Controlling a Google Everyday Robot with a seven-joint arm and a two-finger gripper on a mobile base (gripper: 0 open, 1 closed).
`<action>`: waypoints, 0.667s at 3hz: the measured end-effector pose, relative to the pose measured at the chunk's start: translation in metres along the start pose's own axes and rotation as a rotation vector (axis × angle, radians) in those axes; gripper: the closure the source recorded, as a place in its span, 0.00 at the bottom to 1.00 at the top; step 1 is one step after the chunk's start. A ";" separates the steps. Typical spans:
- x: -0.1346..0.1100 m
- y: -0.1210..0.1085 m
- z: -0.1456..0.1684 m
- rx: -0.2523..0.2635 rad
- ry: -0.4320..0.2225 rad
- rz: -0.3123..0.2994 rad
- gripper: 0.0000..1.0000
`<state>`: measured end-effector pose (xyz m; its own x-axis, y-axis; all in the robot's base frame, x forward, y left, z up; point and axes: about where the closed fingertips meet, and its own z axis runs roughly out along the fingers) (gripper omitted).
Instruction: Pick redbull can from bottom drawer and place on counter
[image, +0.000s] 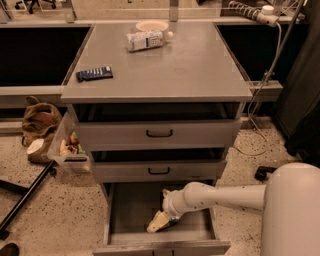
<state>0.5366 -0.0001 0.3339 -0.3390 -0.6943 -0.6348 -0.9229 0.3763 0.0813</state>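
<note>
The bottom drawer (120, 215) is pulled open, showing its plain grey inside. My white arm reaches in from the right. My gripper (158, 222), with cream fingers, is low inside the drawer near its front middle, pointing down and left. The redbull can does not show clearly. It is either hidden by the gripper or is the small dark shape just right of the fingers. The counter (190, 65) is the flat grey top of the cabinet, well above the gripper.
On the counter lie a white plastic bottle (145, 40), a dark blue snack bar and a pale bowl (151, 25). Two shallower drawers (159, 133) with black handles stand slightly open above the bottom one. A brown bag (40, 120) and a clear bin (70, 147) sit on the floor at left.
</note>
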 end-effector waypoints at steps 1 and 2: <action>0.000 0.000 0.000 0.000 0.000 0.000 0.00; 0.011 -0.012 0.007 -0.014 -0.015 0.006 0.00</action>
<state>0.5452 -0.0077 0.3202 -0.3421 -0.6825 -0.6458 -0.9233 0.3718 0.0962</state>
